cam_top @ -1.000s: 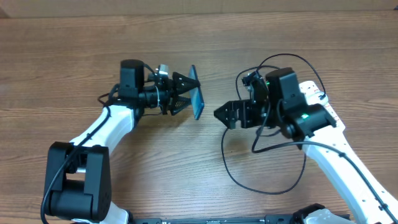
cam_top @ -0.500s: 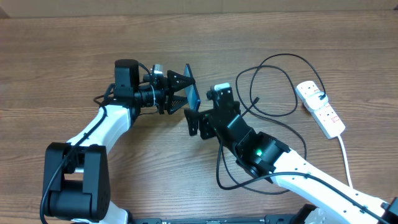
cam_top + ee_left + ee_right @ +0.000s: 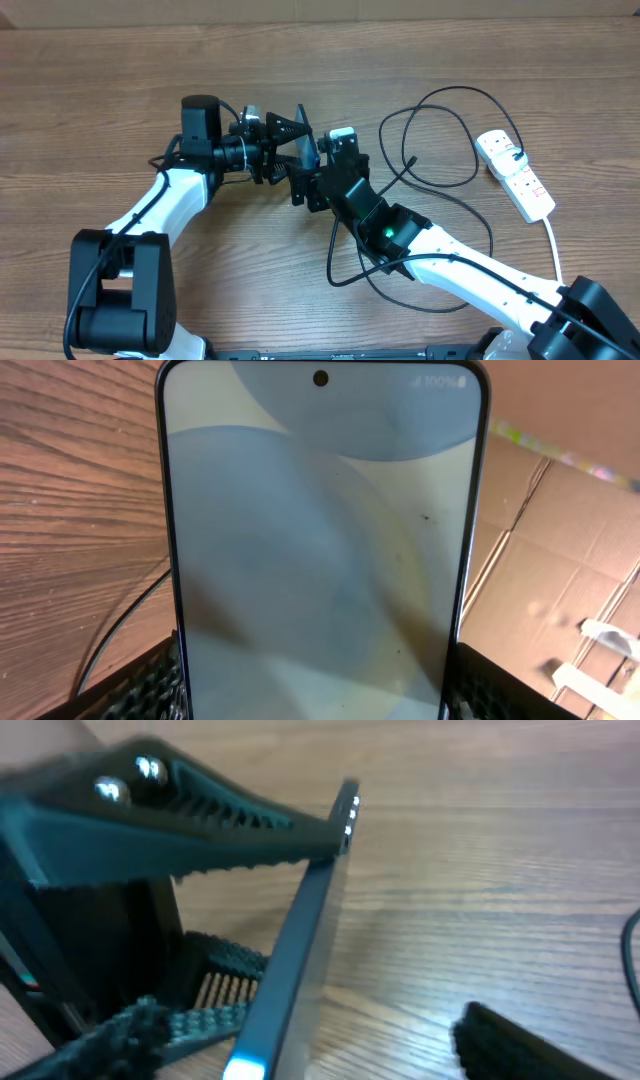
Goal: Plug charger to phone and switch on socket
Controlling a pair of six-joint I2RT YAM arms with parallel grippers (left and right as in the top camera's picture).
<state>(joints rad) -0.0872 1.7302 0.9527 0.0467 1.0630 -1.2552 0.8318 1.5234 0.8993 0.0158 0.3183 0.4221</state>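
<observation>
Holding the phone: the left tool [image 3: 290, 147] is clenched on the phone [image 3: 308, 150], which is raised off the counter [image 3: 100, 80] and seen edge-on from above. The lit screen [image 3: 320, 550] fills the left wrist view, with a ribbed finger [image 3: 150, 685] low at each side.
Phone position: left of centre, between the two arms and well apart from the socket [image 3: 515, 175].
Just changed: a second ago the right arm sat back over the cable loops on the right. It has since swung across, and the right tool [image 3: 303, 187] is now hard up against the phone's lower end. The left arm has barely shifted.
Meaning for the task: this looks to me like the right tool coming to take the phone. No plug is made yet, and no connector shows at the phone's edge [image 3: 300, 940].
Right tool: spread wide in its own wrist view, with one dark finger [image 3: 520, 1035] well off to the side of the phone's thin edge. That edge shows between the open fingers, but the tool is not gripping it. I cannot tell whether it touches the phone.
Charger: the charger [image 3: 455, 89] lies in loops on the counter right of centre. A small black end [image 3: 410, 160] lies free there, apart from the phone, and I cannot say which end it is.
Socket: at the far right, with its white cord [image 3: 555, 250] trailing toward the near edge. Neither tool is near it, so the switching step is still to come.
</observation>
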